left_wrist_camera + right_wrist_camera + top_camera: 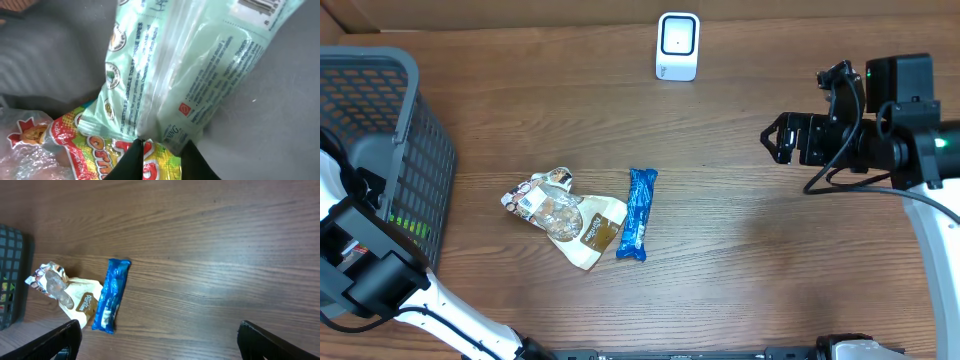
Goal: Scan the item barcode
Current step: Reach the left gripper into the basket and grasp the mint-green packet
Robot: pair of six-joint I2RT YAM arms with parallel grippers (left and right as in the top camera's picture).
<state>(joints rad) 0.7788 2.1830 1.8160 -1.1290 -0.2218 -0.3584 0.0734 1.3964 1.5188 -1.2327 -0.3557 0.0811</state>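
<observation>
From above, the left arm (365,265) leans in over the grey mesh basket (380,75) at the left edge of the wooden worktop (740,250), and its body hides whatever it is doing inside. The view from its wrist fills that in. The left gripper (165,147) sits narrow, its dark fingertips (132,157) drawn in on the lower edge of a pale green packet (190,75) that hangs tilted across the frame. Part of a barcode (260,7) shows at the packet's top corner. Under it lie a yellow-and-red snack packet (100,150) and a clear bag with a red maple leaf (30,145), both on the basket's grey floor. None of the three can be made out from overhead.

The overhead view alone shows the small white scanner (678,45) standing at the far edge of the worktop, well apart from the basket. Near the middle lie a crumpled cookie bag (565,212) and a blue wrapped bar (639,213), just beside each other. The right gripper (780,138) hangs over bare wood to the right of them. Its wrist camera looks down on the same bag and bar. The jaws stand wide, one tip in each lower corner of that frame, with nothing between them.
</observation>
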